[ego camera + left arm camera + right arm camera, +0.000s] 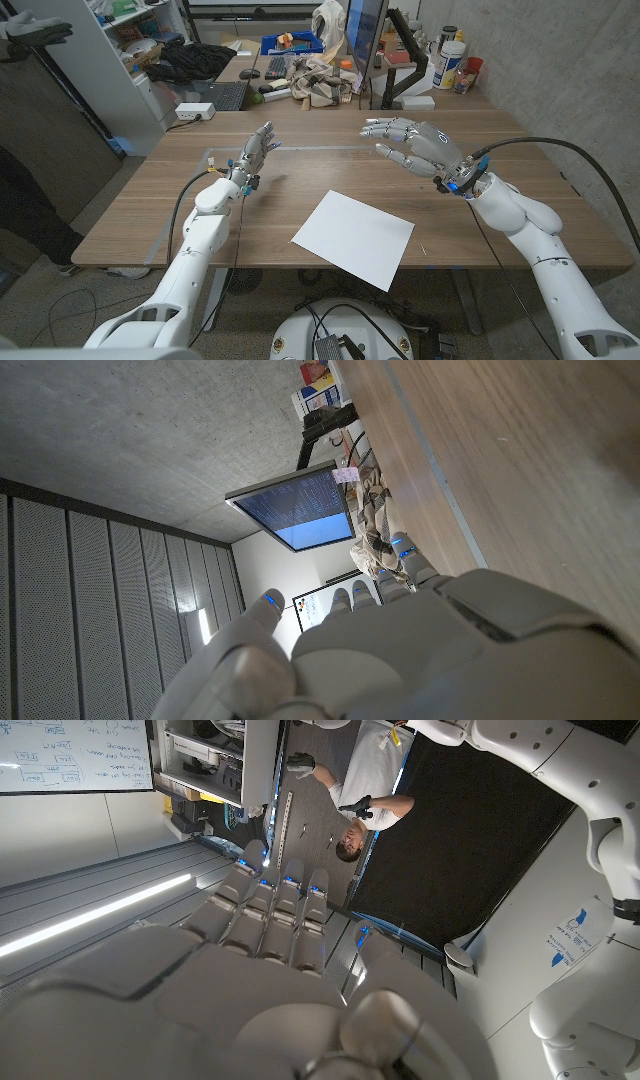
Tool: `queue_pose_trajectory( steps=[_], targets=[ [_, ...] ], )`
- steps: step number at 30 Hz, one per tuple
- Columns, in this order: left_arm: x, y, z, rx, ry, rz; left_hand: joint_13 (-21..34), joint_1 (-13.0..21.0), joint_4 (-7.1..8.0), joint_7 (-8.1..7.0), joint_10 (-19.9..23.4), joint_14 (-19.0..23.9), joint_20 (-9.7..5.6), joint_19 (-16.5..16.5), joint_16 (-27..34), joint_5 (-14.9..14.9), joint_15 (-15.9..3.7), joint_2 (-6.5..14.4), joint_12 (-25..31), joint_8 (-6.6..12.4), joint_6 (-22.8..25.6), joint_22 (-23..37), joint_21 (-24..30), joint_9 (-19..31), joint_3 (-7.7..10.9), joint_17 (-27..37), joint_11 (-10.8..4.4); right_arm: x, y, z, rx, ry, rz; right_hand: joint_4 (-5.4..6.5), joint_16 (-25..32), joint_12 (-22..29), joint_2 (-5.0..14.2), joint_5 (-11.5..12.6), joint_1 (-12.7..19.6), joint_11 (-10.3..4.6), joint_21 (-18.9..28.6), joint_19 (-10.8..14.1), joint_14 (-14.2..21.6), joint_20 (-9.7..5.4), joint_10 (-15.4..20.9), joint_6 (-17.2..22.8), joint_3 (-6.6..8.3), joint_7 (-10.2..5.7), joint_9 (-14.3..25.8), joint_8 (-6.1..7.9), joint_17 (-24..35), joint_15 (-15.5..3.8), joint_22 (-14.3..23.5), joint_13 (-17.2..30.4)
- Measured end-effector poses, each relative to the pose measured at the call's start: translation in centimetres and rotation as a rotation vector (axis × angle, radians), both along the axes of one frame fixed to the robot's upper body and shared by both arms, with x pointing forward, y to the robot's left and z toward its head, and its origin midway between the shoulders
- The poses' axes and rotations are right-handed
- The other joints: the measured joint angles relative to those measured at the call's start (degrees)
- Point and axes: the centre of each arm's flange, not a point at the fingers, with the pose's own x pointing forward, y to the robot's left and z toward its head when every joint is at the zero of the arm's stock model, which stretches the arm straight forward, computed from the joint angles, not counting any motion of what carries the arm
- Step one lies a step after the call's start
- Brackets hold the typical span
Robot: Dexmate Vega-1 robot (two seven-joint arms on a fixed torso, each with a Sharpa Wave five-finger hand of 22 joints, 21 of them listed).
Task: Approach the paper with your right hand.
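The table (300,170) is brown wood with a visible grain and a smooth, low-sheen finish. On it lies a sheet of paper (354,238), plain white and matt. The right hand (415,143) and left hand (254,153) have silvery-grey, smooth casings with a metallic sheen, and the forearms are glossy white plastic. The right-hand wall (560,60) is rough grey concrete.

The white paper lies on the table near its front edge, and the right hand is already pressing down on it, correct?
Not quite. The paper does lie near the table's front edge, but the right hand is raised with fingers spread, well beyond the sheet and apart from it. The head view shows this.
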Motion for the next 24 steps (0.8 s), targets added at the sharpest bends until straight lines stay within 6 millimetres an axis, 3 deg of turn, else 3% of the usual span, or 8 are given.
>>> queue_pose_trajectory(
  steps=[24],
  targets=[
    [0.3,0.6,-0.4,-0.003,0.006,-0.004,0.0,0.0,0.0,-0.01,0.0,0.0,0.0,0.0,0.0,0.0,0.0,0.0,0.0,0.0,0.0,0.0,-0.4,0.0,0.0,0.0,0.0,0.0,2.3,-0.7,-0.112,-0.036,-0.029,-0.4,-0.1,-0.4,0.0,0.0,0.0,-0.31,-0.5,-0.5,0.0,-0.03,0.3,0.3,0.56,-0.32,0.0,-0.01,0.0,0.0,0.0,0.0]
  ],
)
